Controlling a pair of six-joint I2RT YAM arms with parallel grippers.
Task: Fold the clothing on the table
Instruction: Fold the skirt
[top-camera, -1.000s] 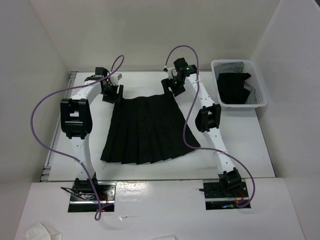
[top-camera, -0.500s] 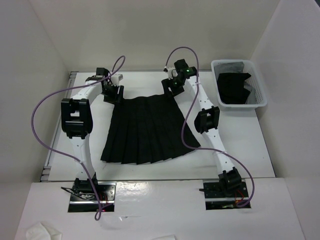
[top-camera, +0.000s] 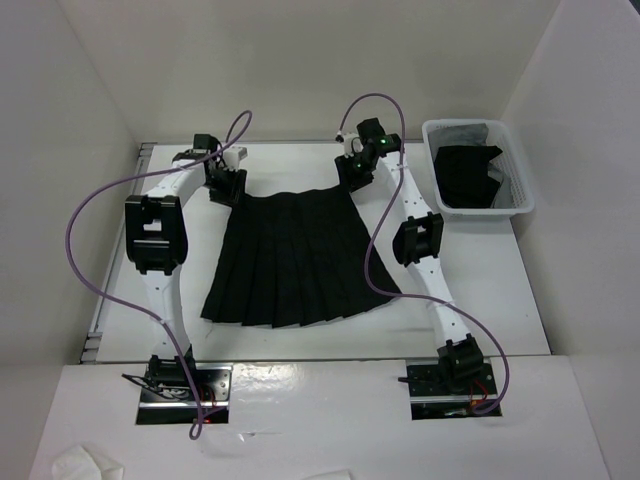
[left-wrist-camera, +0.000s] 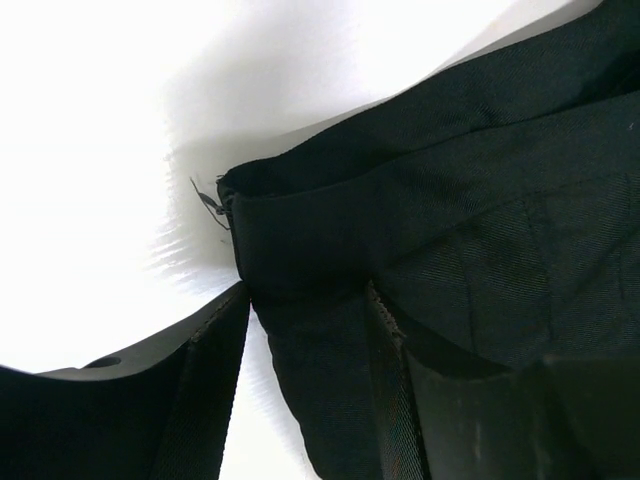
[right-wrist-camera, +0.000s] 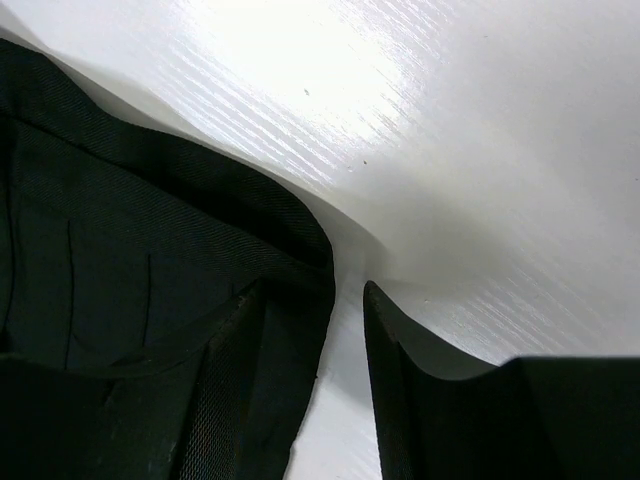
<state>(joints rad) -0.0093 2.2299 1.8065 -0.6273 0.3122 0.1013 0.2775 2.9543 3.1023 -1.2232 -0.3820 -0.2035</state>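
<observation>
A black pleated skirt (top-camera: 295, 255) lies flat on the white table (top-camera: 480, 280), waistband at the far side. My left gripper (top-camera: 226, 188) is down at the waistband's left corner. In the left wrist view the gripper (left-wrist-camera: 305, 300) is open, its fingers (left-wrist-camera: 215, 360) straddling the waistband corner (left-wrist-camera: 300, 240), with a sliver of table showing beside the left finger. My right gripper (top-camera: 353, 175) is at the waistband's right corner. In the right wrist view it (right-wrist-camera: 312, 300) is open: one finger (right-wrist-camera: 235, 350) rests over the fabric edge (right-wrist-camera: 290, 250), the other stands clear on bare table.
A white plastic bin (top-camera: 522, 205) with dark clothing (top-camera: 468, 175) in it stands at the table's right rear. White walls close in the table at the back and both sides. Purple cables loop from both arms.
Both grippers' jaws have narrowed around the waistband corners. The right gripper has shifted a little to the right. The skirt has not moved.
</observation>
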